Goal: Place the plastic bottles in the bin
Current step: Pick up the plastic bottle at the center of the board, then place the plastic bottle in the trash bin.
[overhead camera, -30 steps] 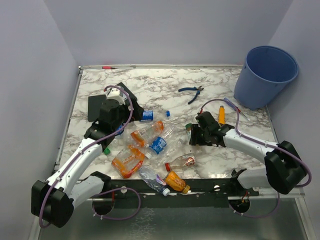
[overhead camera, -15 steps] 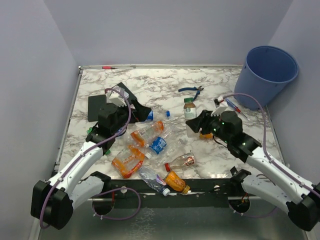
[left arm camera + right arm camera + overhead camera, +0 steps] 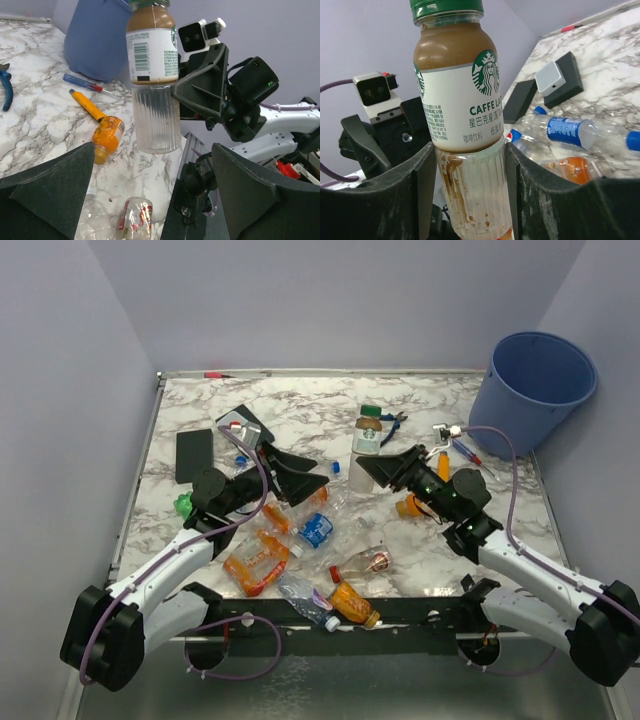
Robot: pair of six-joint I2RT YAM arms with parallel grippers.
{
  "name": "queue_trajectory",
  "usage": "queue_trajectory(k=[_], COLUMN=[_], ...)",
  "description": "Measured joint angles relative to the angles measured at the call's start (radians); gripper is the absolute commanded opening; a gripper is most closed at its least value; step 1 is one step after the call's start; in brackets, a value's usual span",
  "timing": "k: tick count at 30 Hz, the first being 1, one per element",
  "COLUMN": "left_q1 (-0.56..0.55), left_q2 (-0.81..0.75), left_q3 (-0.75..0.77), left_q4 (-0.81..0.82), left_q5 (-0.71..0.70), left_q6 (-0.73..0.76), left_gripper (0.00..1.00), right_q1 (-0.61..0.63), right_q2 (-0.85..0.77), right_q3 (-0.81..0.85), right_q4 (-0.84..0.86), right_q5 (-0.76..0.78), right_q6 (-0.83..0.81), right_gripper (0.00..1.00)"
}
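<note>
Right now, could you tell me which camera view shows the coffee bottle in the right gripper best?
The right wrist view: the coffee bottle fills it, with the label and green cap clear, held by the right gripper. The left wrist view shows its barcode side with the cap cropped. The top external view shows it small.

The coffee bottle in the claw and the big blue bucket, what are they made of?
The coffee bottle in the right claw looks like clear ribbed plastic, maybe glass: its lower part is see-through, with brown smears inside. Its label looks like glossy film. The bucket looks like smooth blue plastic: one even colour, with a rolled rim.
</note>
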Motion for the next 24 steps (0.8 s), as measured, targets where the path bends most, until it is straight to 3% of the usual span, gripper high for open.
queue_trajectory(k=[7, 18, 24], left_q1=[-0.024, -0.063, -0.063], left_q2=[-0.014, 0.026, 0.069], left_q3=[-0.015, -0.015, -0.015], left_q4=[0.072, 0.087, 0.092], left_q5=[0.033, 0.068, 0.081], left_q6=[-0.016, -0.02, -0.027], left_gripper=[0.99, 0.99, 0.74], right_q1=[0.026, 0.069, 0.106], right_q2=[0.113, 0.221, 0.27], right_q3=[0.0, 0.039, 0.067], right_q4=[0.201, 0.357, 0.41], right_q5=[-0.063, -0.118, -0.14], right_q6=[0.072, 0.138, 0.149], right_gripper=[0.51, 0.52, 0.52])
